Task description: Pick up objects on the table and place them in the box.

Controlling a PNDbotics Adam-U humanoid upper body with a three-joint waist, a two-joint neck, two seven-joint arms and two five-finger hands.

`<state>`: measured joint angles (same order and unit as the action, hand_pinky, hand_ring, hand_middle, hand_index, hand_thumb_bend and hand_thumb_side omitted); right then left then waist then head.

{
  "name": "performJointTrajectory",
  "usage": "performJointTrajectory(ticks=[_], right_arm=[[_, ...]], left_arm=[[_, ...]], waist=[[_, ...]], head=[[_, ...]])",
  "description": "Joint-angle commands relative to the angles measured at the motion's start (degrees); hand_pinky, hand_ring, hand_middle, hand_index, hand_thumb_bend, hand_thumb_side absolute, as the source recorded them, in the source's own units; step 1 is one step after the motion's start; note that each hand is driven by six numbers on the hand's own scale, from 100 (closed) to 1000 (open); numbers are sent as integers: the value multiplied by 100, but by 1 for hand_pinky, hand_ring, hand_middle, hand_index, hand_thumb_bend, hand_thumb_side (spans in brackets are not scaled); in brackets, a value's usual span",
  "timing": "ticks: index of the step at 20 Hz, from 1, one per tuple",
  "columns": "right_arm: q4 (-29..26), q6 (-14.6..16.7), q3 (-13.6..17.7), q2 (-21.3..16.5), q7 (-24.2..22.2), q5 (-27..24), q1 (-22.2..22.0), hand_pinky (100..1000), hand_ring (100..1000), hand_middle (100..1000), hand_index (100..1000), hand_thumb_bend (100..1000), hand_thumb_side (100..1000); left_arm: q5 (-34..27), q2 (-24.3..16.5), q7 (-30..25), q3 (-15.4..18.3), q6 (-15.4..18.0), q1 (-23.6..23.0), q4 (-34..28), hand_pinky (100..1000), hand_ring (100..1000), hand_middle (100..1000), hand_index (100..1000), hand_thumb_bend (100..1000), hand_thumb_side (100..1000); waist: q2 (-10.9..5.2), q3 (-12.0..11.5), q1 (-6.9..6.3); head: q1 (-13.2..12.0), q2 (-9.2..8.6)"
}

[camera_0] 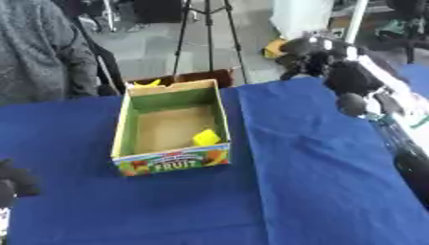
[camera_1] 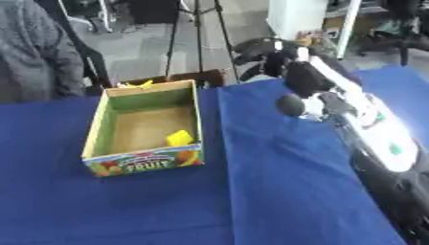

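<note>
A cardboard fruit box [camera_0: 126, 125] with green inner walls stands open on the blue table, left of centre. Inside it, a small yellow object [camera_0: 206, 138] lies against the near right wall. My right hand [camera_1: 266, 56] hangs in the air over the table's far edge, right of the box and apart from it. Its black fingers are spread and relaxed, with nothing in them. Its forearm [camera_1: 368, 119] runs down the right side of the view. My left hand [camera_0: 15, 178] shows as a dark shape at the lower left edge, away from the box.
The blue cloth [camera_0: 318, 182] covers the whole table. A brown box [camera_0: 201, 76] with something yellow in it sits just behind the far edge. A person in a grey top [camera_0: 38, 52] stands at the far left, near a tripod [camera_0: 208, 33].
</note>
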<state>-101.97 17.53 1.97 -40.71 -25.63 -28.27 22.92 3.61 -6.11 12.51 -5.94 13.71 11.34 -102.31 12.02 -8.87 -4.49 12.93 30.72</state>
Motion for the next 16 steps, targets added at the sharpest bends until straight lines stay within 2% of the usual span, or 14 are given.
performJointTrajectory(ticks=[1,4,7,12,16], right_arm=[[-431,-195,358,-88,196,-145,-332,727,853,850,816,586,606],[-540,-342,498,74,370,-47,-767,711,842,840,807,587,593],[-603,-473,601,293,497,102,-1117,701,835,831,801,561,622],[-657,-647,720,653,635,428,-1530,690,822,817,790,550,630],[-690,-736,773,860,729,600,-1685,684,815,810,784,551,632]], left_arm=[[56,-119,144,139,16,17,-5,561,611,602,782,452,672],[59,-107,251,189,24,-3,83,558,607,597,779,435,674],[54,-103,320,205,42,-5,151,558,607,598,778,415,711],[36,-84,381,200,60,-1,206,557,606,597,772,380,744],[25,-73,402,194,54,-14,215,557,605,596,770,359,765]], waist=[[-106,53,20],[-106,148,14],[-101,190,10],[-96,198,1],[-107,199,-14]], head=[[-114,13],[-230,-43],[-272,-38],[-299,93],[-307,223]])
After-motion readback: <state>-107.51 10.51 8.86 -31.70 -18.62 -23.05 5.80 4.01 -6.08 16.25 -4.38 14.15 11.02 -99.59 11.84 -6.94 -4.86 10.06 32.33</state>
